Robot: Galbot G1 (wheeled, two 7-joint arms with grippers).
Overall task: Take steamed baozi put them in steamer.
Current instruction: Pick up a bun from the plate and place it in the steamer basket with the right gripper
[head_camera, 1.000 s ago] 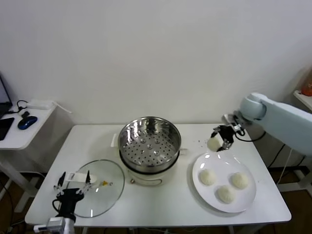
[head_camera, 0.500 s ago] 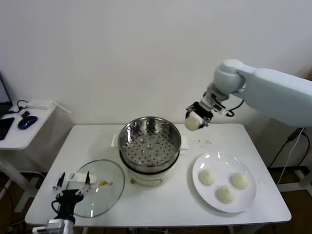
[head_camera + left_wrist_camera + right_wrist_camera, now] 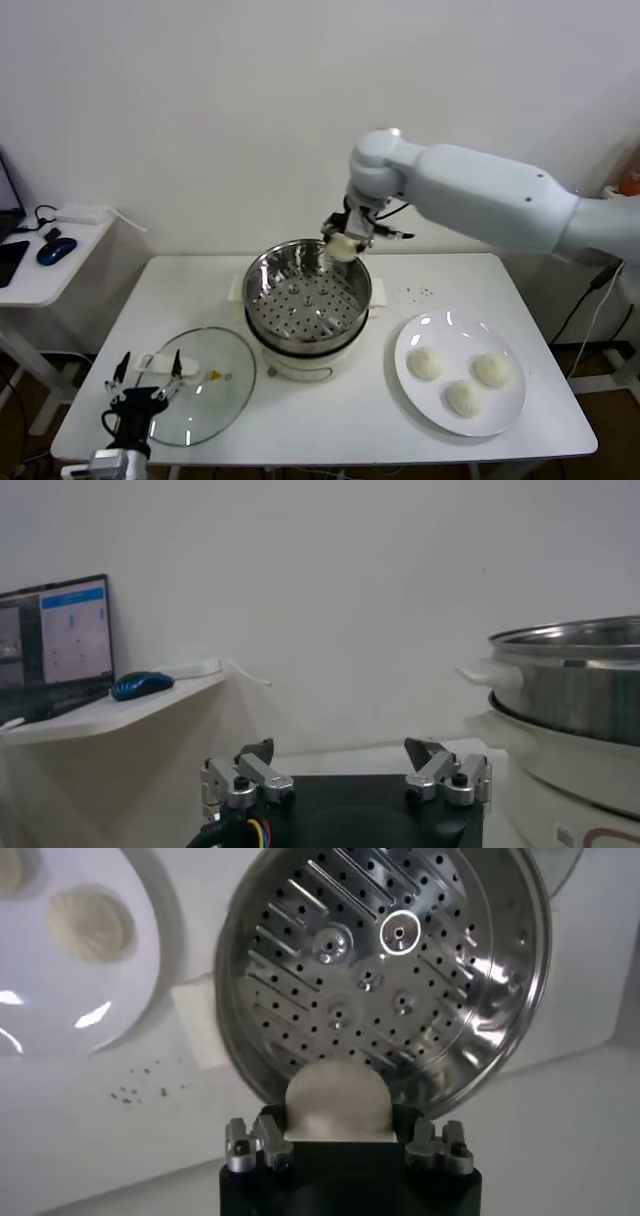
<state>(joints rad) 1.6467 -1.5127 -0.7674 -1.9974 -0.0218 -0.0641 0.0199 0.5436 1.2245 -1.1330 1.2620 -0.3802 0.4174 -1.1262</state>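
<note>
Right gripper [image 3: 343, 243] is grasping one baozi [image 3: 344, 246], hovering over the steamer's [image 3: 308, 292] 1 o'clock rim; left gripper [image 3: 147, 385], apparently spread open, is idling beside the glass lid [image 3: 205, 385].

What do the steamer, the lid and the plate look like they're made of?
Steamer: polished metal, probably stainless steel, with mirror-like reflections and a perforated floor. Lid: clear glass, seemingly, since the table shows through it; metal-looking rim. Plate: glossy white, likely glazed ceramic, though plastic can't be ruled out.
</note>
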